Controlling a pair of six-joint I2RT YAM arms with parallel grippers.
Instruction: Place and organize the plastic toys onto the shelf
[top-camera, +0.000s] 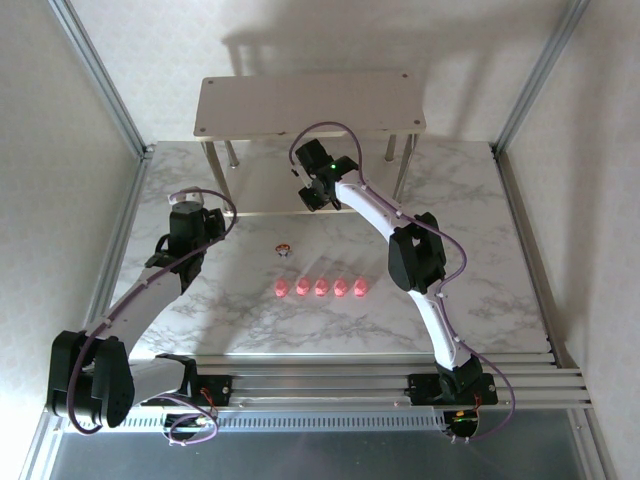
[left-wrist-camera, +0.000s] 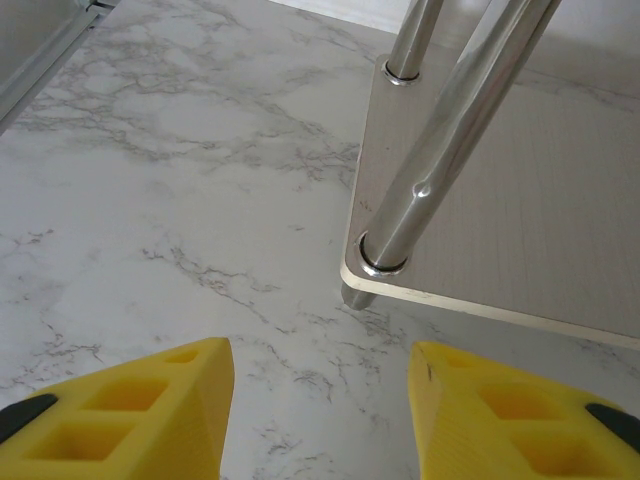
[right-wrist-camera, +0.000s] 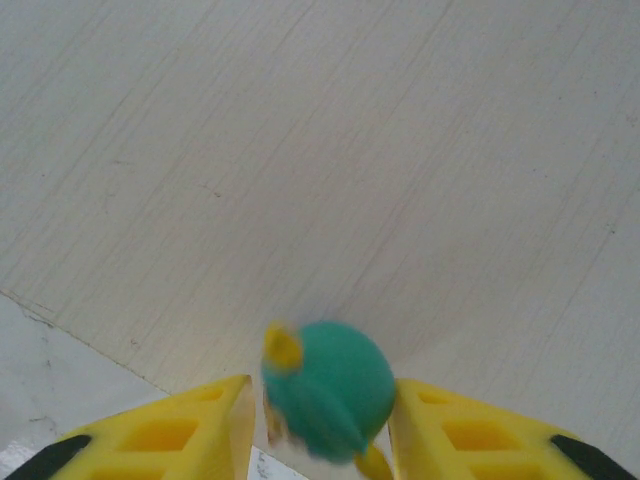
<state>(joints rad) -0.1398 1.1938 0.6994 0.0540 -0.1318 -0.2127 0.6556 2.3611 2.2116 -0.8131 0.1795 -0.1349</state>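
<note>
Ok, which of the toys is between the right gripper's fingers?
The teal-topped figurine, between the right gripper's fingers over the shelf's lower board. The five pink toys lie in a row on the table, and one other figurine sits apart from them.

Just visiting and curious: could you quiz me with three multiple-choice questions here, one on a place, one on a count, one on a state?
1. Where is the teal toy? A) between the right claw's fingers, at the shelf's lower board B) on the top board C) on the floor
2. How many pink toys stand in a row on the table? A) three B) five C) seven
3. The left claw is: A) shut on a toy B) gripping a leg C) open and empty
Answers: 1A, yellow fingers flank it; 2B, five counted from above; 3C, fingers apart, nothing between.
</note>
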